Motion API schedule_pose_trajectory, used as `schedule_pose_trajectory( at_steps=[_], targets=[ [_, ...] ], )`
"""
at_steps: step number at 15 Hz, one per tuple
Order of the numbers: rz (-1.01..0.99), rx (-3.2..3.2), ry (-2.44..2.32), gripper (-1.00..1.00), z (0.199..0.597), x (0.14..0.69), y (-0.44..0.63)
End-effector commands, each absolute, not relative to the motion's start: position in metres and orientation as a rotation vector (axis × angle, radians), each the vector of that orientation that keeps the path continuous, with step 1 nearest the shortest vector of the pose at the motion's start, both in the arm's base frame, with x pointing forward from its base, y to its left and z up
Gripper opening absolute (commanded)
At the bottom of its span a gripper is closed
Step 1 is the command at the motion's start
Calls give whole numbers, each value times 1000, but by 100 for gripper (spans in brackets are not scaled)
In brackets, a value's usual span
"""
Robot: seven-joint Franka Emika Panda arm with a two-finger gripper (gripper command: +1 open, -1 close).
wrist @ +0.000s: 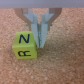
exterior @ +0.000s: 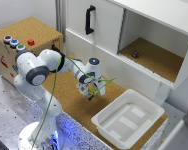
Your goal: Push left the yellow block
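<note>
Hanging low over the cork bench, the pincer sits near the middle of the exterior view, just short of the white tray. In the wrist view its fingers stand close together with only a thin gap, holding nothing, tips down at the cork. The yellow block rests on the bench right beside them, one finger at or nearly at its side; whether they touch I cannot tell. The block bears black letters, "N" on one face and "R" on another. In the exterior view a yellow speck under the pincer may be it. A thin green cable trails across the arm. Behind stand a white cabinet with a black handle and a cork box with coloured buttons.
</note>
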State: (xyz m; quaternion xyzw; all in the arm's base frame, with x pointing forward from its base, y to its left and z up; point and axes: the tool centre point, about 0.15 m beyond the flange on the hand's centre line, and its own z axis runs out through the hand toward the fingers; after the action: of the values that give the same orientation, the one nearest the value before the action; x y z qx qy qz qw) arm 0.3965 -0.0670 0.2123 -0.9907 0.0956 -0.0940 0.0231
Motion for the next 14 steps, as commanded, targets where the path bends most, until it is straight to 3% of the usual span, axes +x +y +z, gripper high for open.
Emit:
schedule_pose_trajectory(
  at_steps=[1, 14],
  targets=[
    [-193, -3061, 264, -100, 206, 419, -40],
    [-103, -3021, 221, -100, 206, 445, 31]
  ],
)
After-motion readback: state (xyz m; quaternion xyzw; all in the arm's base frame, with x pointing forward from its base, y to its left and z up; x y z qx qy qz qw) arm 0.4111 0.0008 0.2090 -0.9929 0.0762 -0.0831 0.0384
